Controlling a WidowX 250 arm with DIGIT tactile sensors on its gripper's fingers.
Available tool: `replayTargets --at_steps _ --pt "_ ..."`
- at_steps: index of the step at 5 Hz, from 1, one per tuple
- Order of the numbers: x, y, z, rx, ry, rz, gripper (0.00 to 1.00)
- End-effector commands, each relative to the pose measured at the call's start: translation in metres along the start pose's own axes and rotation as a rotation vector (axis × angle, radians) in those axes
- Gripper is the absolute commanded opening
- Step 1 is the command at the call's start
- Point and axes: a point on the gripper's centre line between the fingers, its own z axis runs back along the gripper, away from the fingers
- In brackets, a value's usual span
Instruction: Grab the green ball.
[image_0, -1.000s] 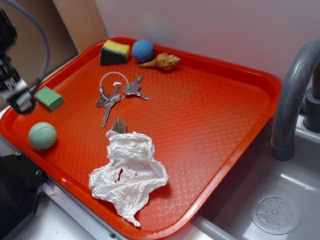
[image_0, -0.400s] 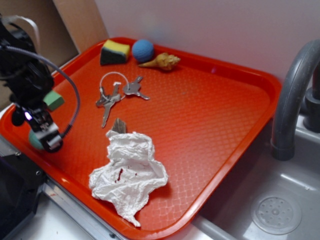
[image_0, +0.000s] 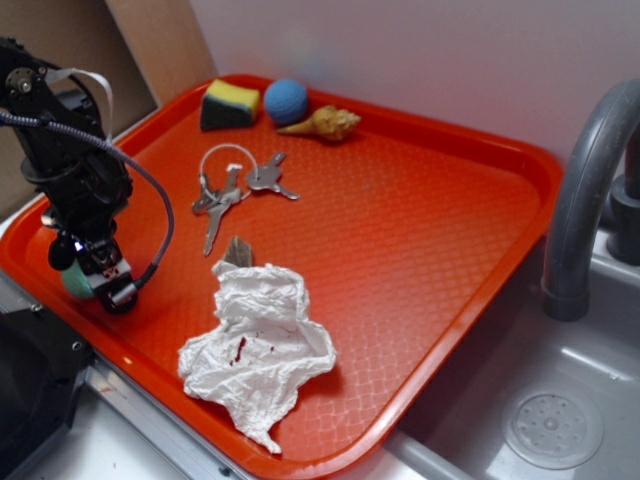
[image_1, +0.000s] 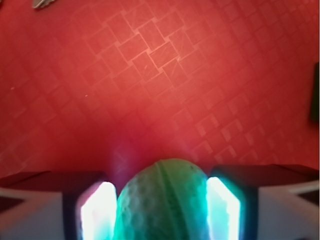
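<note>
Your gripper (image_1: 161, 205) has closed – the green ball (image_1: 161, 200) sits squarely between its pads (image_1: 95, 210), just inside them.

Keys (image_0: 232, 185), crumpled tissue (image_0: 257, 345), shell (image_0: 322, 123)

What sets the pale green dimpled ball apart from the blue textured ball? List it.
The pale green dimpled ball sits between the tool's fingers at the tray's near-left edge; the blue textured ball lies free at the far rim. One is mint green, the other deep blue. Both are small, round and similar in size.
</note>
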Motion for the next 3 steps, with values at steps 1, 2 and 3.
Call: replayTargets --at_steps 1,2,3 --pt "-0.006 0.009 0.063 -0.053 -0.023 -0.019 0.00" --pt "-0.002 0.003 0.115 -0.075 -0.133 -0.026 0.00" --pt "0.012 0.004 0.168 -0.154 -0.215 0.010 0.00"
